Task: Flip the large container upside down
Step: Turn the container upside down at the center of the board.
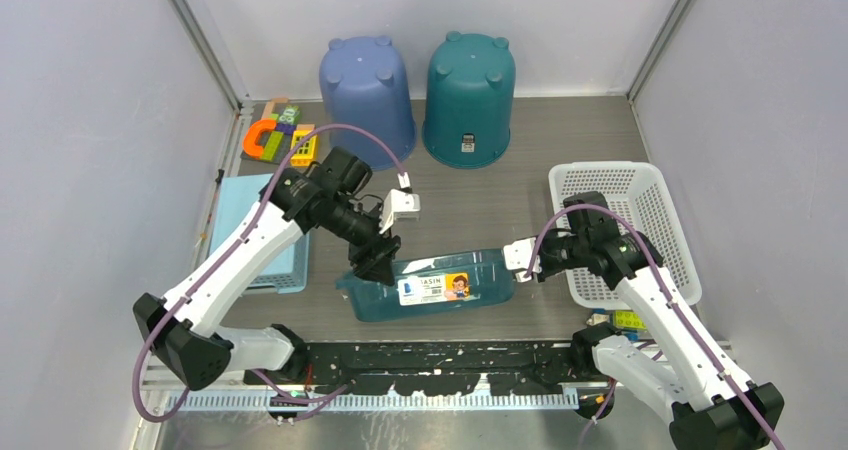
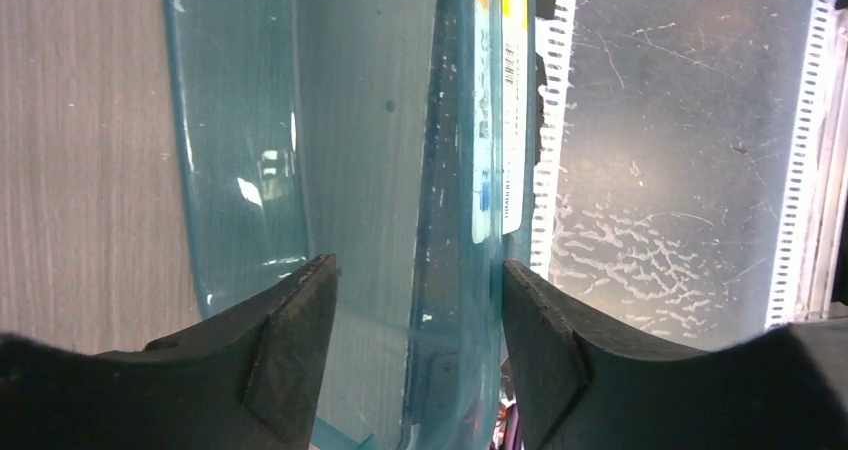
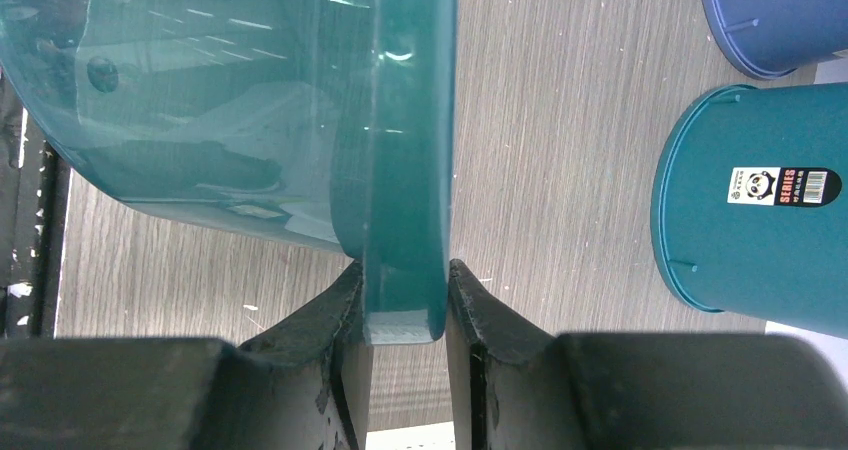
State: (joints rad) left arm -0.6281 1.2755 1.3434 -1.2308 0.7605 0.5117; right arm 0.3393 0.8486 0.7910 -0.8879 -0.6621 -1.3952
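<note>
Right claw (image 3: 404,290) clamps the large container (image 1: 490,292); left claw (image 2: 418,285), jaws apart, seemingly loose astride its wall.

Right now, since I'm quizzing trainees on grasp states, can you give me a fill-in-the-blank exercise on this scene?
The right pincer is shut on the large container's ____.
The left pincer is ____, straddling that container's edge.
The blue bucket and teal bucket both stand upside ____.
Missing words: rim; open; down.
</note>
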